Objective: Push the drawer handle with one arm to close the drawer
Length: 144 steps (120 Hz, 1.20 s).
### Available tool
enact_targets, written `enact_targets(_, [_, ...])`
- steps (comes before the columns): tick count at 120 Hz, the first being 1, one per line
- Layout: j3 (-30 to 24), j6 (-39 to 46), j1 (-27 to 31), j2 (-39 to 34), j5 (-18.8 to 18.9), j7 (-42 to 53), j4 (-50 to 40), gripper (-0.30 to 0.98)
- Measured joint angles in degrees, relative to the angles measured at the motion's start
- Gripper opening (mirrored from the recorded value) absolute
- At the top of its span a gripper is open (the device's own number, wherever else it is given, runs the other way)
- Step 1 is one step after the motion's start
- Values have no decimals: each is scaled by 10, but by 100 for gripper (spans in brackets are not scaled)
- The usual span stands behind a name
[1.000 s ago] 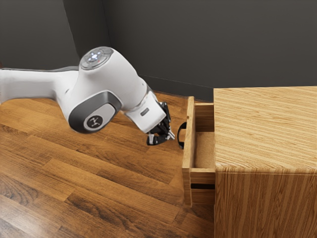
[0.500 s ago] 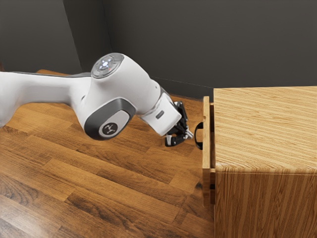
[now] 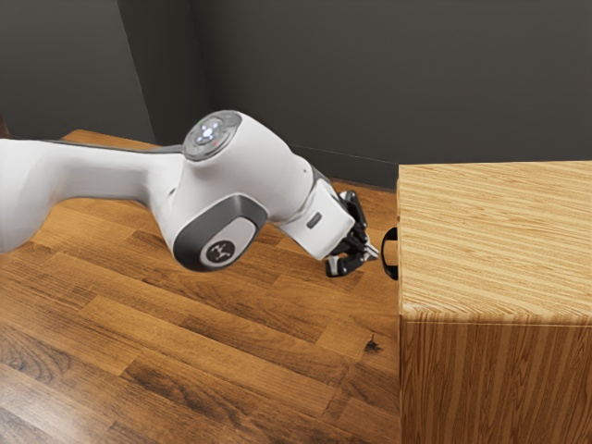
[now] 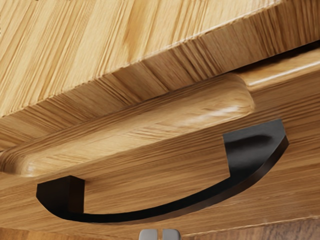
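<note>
Arm (image 3: 222,199) first, from where I stood: it reached in from the exterior view's left above the wooden floor (image 3: 185,351), its wrist angled down toward the furniture. At its end was the hand (image 3: 375,252), its two fingers drawn together with hardly a slit between the tips and nothing clamped in them. Just past those tips, toward the exterior view's right, sat the black handle (image 3: 386,260). Its long axis ran crosswise to the hand's reach, and its bow curved out toward the fingers, which faced it near the middle of its length. Whether tips and handle touched, I couldn't tell. Behind the handle, the drawer front (image 4: 150,187) looked flush with the cabinet (image 3: 499,231), or so near it that I judged the closing all but done. If any push remained, it seemed to call for a short, straight one toward the exterior view's right, square to the handle and through its middle; off to one end, the tips might have slid along the curve or pressed the drawer crooked.
</note>
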Motion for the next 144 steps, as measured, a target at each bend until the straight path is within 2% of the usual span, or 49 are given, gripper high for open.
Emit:
enact_targets(34, [2, -7, -2, 5, 2, -8, 9, -10])
enact_targets(58, [16, -118, -3, -21, 15, -17, 32, -10])
enact_targets(88, [49, -316, 5, -24, 19, -35, 158, -10])
enact_targets(116, [58, -486, 4, -25, 20, -87, 194, 38])
enact_targets(129, [59, -524, 3, -27, 20, -109, 193, 50])
enact_targets(144, [60, -549, 3, -30, 19, -131, 190, 58])
